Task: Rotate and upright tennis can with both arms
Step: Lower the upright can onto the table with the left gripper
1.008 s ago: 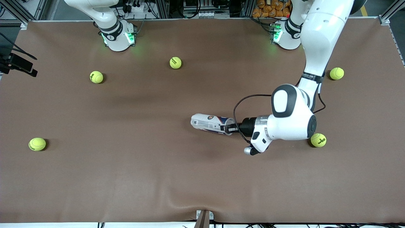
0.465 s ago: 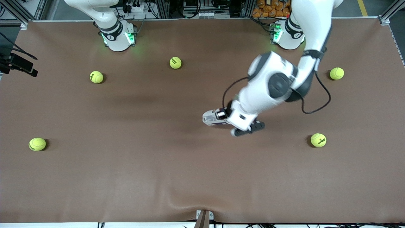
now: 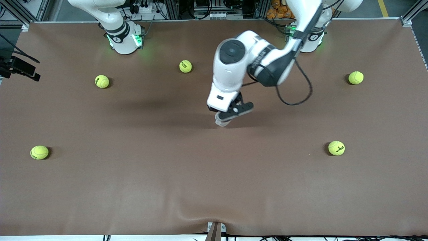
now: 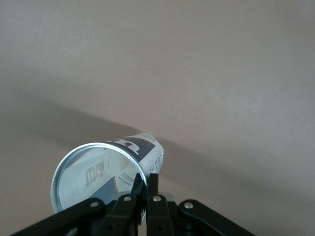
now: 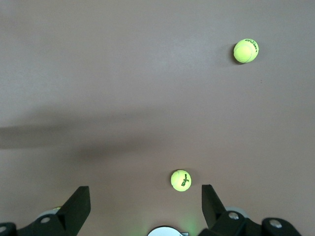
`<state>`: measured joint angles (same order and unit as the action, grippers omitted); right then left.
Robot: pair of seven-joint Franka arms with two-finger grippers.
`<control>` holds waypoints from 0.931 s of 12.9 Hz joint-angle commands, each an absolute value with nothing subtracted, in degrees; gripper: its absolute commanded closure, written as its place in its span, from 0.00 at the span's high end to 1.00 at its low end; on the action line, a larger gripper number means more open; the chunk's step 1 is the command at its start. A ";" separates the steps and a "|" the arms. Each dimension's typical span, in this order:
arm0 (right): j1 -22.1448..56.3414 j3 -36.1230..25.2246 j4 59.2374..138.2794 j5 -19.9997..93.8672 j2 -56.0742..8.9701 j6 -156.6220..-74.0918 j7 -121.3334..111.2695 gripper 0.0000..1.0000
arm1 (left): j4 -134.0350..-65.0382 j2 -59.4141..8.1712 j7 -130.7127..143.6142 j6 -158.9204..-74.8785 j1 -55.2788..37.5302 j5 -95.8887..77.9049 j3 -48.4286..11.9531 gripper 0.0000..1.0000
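Item, right gripper (image 5: 145,206): I see its fingers spread wide and empty, arm waiting at upper left of the front frame. Item, tennis can (image 3: 221,121): frame centre, tilted, mostly hidden under the wrist. Item, left gripper (image 4: 147,184): pinched tight on the can's open rim. I judge uprighting under way; next, I'd settle its base flat.

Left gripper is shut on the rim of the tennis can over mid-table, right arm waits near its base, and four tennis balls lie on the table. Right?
Not quite: the front view shows five tennis balls, not four. The rest holds: the left gripper is shut on the rim of the tennis can over mid-table, and the right arm waits.
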<state>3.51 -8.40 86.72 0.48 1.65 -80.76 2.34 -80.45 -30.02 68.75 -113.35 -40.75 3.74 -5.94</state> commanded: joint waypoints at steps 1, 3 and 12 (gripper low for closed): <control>4.22 -8.61 87.19 0.09 2.02 -81.21 1.85 1.00 | -79.72 -31.29 71.53 -112.68 -41.92 5.27 -5.36 0.00; 4.04 -8.61 87.19 0.09 2.02 -81.21 1.85 1.00 | -79.72 -32.25 73.03 -112.68 -43.14 5.62 -5.28 0.00; 4.04 -8.70 87.19 0.09 1.93 -81.65 1.85 1.00 | -79.72 -34.28 75.23 -113.38 -44.12 5.71 -5.10 0.23</control>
